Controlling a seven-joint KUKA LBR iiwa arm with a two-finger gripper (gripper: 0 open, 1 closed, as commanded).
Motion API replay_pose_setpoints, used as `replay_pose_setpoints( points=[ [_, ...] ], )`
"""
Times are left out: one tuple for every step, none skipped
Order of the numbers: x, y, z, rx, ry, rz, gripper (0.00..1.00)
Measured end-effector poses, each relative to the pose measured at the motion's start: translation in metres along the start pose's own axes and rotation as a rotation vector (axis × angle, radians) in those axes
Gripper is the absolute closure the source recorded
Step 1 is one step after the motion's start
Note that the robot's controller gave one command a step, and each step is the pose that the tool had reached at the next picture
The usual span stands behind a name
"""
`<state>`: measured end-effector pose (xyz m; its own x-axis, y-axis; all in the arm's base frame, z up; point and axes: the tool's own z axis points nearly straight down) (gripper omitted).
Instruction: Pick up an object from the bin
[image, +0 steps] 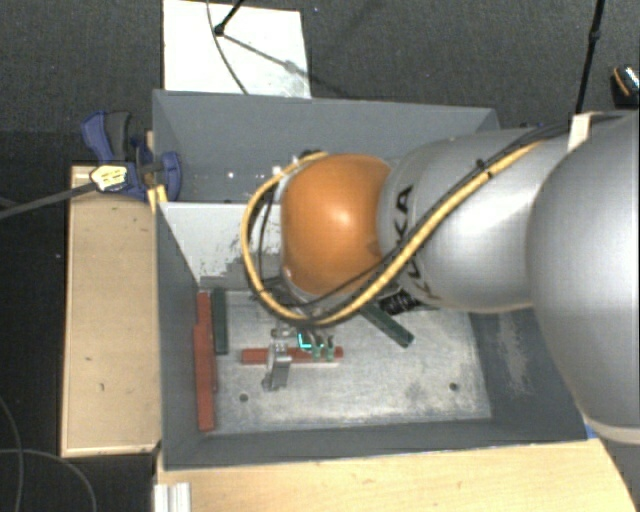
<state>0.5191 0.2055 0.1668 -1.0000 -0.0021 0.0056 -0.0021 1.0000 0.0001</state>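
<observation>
Red bar (254, 354) partly hidden beneath arm (480, 230)

The only lettering that can be read stands on the arm (480, 230): black capital letters (401, 212) printed on its silver housing, just beside the orange cover (335, 220). They run along the curve of the housing, turned on their side in the camera view. A "K" and an "A" can be made out, part of the maker's name KUKA; a yellow-and-black cable (440, 215) crosses over the word and hides the rest of it. Further dark marks lie lower on the same housing, near its under edge, too broken up by the cable to read.
</observation>
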Motion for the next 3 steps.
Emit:
replay_pose_setpoints(
  points=[
    [-0.044,-0.032,0.101,0.002,-0.001,-0.021,0.0],
    [-0.045,-0.029,0.096,-0.001,-0.006,-0.018,1.0],
    [-0.026,-0.036,-0.052,-0.003,-0.015,-0.048,1.0]
  ],
)
